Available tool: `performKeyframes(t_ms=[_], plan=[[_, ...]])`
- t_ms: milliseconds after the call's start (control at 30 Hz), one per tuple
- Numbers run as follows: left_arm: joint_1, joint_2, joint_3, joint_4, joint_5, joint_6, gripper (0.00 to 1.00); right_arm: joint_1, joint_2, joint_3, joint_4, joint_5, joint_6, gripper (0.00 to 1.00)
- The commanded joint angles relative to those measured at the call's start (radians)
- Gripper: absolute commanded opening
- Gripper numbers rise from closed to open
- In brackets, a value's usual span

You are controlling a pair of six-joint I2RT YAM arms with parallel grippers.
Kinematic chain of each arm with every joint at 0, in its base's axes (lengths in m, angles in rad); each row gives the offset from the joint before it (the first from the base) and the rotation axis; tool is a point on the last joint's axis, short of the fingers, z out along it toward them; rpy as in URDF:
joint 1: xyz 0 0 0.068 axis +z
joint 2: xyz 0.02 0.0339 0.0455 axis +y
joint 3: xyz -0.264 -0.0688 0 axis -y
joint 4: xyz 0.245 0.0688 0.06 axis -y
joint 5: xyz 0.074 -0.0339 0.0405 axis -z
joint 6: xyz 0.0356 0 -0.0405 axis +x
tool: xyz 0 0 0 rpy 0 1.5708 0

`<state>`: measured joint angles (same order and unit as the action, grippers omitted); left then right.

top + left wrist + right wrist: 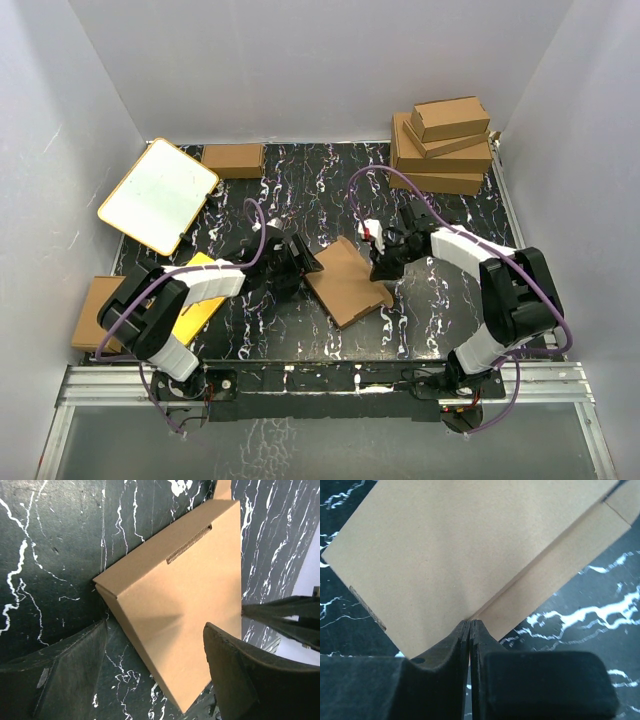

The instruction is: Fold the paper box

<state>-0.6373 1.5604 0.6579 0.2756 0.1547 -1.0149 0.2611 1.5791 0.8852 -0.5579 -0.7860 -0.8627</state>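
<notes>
1. The paper box lies flat on the black marbled table, between the two grippers. It looks nearly closed, a thin mailer with a slit in its top face.
2. The left gripper is spread wide. The box sits straight ahead of it, with one corner and a side wall poking into the gap. I cannot tell whether either finger touches the box.
3. The right gripper has its fingers pressed together with nothing between them. The tips butt against the crease where the top face meets a side wall (a push, not a pinch).
4. The box's long axis runs slantwise across the line between the two tools. The right tool meets a long side and the left meets a corner.
5. The right arm is nearer, already in contact. The next move likely turns on it pressing that wall inward while the left braces the opposite corner.
</notes>
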Motion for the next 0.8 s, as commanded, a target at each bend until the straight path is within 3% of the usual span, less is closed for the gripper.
performKeyframes(t_ms=[0,433,633,767], plan=[[0.001,-0.033,0.039,-0.106,-0.062,0.082,0.75,0.06,0.007,-0.006,-0.012,-0.093,-0.062,0.1],[0.052,-0.055,0.065,-0.135,-0.043,0.198,0.76,0.251,0.05,0.004,0.016,-0.128,-0.006,0.16],[0.07,0.002,0.14,-0.139,0.008,0.298,0.78,0.257,0.055,0.039,0.01,-0.145,0.056,0.22],[0.083,-0.026,0.191,-0.224,-0.03,0.362,0.8,0.19,0.029,0.053,-0.007,-0.167,0.082,0.26]])
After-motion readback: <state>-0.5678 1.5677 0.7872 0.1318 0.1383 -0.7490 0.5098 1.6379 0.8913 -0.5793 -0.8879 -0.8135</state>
